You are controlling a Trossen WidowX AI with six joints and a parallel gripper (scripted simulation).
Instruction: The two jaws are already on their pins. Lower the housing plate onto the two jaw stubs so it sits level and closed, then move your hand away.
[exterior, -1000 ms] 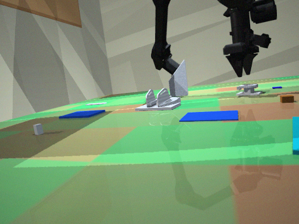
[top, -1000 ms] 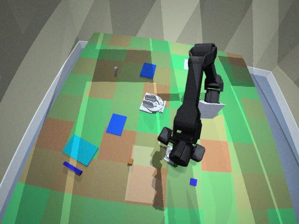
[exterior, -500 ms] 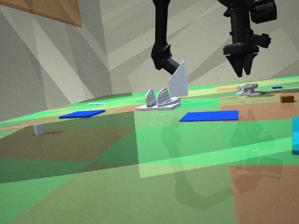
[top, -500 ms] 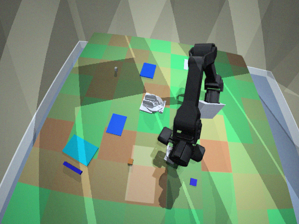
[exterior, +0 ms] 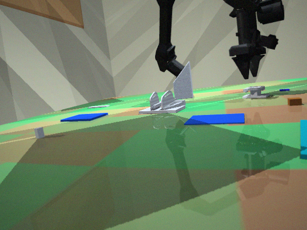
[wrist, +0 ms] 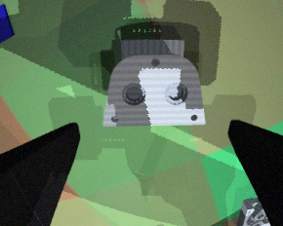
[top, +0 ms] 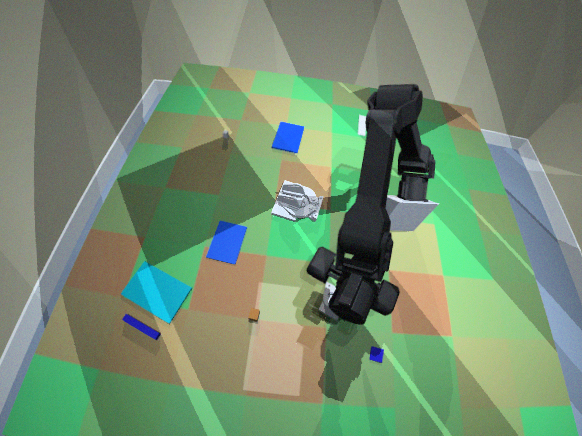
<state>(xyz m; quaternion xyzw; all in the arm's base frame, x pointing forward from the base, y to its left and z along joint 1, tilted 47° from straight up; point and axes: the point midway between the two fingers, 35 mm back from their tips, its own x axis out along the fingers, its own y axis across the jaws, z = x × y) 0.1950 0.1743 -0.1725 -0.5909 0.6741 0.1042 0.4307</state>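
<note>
The grey housing plate (exterior: 259, 88) (wrist: 156, 104), rounded on one side with two large round holes, lies raised on a small stand (exterior: 254, 96) (wrist: 151, 47). In the top view the arm mostly hides it. My gripper (exterior: 250, 77) (wrist: 155, 129) is open and empty, pointing down above the plate. In the wrist view the plate lies just beyond the line between the fingertips. The white jaw assembly (top: 297, 201) (exterior: 171, 104) stands apart on the table, with two upright jaws side by side. Its pins and stubs are too small to make out.
Two blue tiles (top: 288, 137) (top: 226, 242), a cyan tile (top: 157, 292) and a dark blue bar (top: 141, 327) lie around. An orange block (top: 254, 314) (exterior: 294, 101) and a blue block (top: 377, 354) are near the stand. A pale slanted panel (top: 412, 215) (exterior: 183, 85) stands by the arm's base.
</note>
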